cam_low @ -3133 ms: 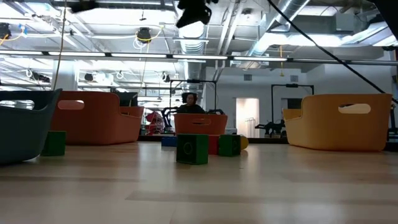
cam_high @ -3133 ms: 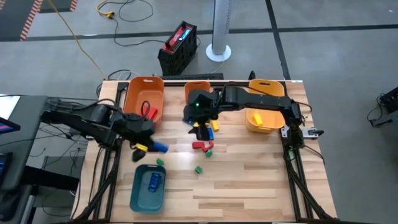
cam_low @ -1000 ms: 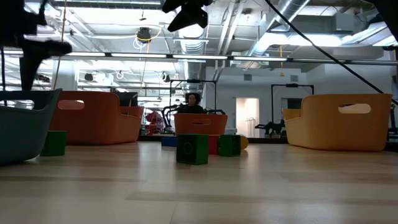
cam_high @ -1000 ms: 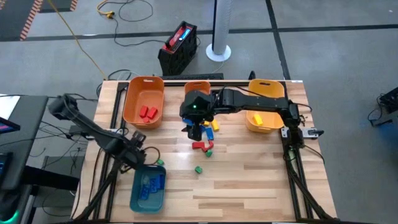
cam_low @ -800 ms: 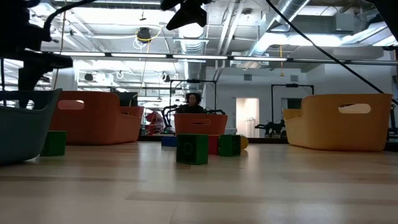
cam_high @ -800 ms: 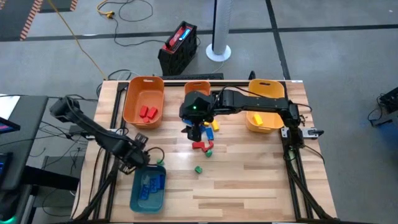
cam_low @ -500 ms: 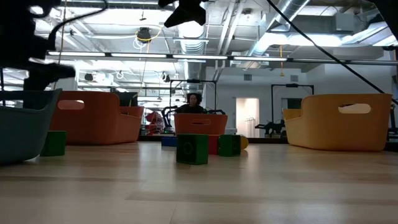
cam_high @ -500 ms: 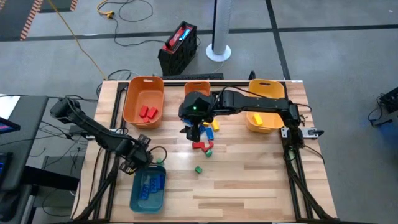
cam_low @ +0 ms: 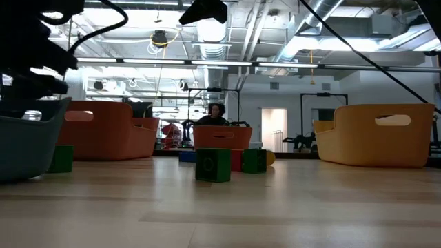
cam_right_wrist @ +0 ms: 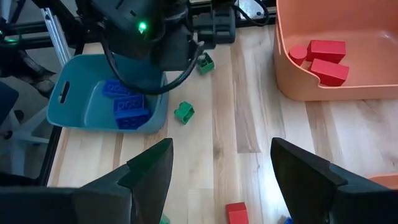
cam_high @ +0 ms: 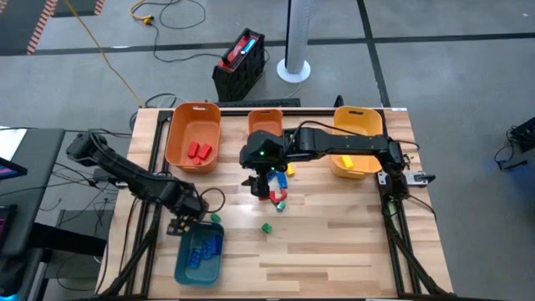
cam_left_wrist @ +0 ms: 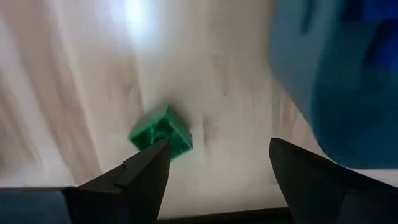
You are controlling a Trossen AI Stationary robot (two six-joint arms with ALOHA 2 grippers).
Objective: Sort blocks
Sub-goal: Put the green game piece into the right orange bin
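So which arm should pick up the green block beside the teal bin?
Probably the left. Its open pincer hangs right over that green block next to the teal bin. The right pincer is open too, but sits over the mid-table pile.

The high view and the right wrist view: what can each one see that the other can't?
Only the high view shows the yellow bin, the small orange bin, the floor around the table with a black crate, and the right end effector over the middle pile of blocks.

Only the right wrist view shows the studs on the blue blocks up close.

Both show the teal bin, the big orange bin with red blocks, and the left end effector beside a green block.
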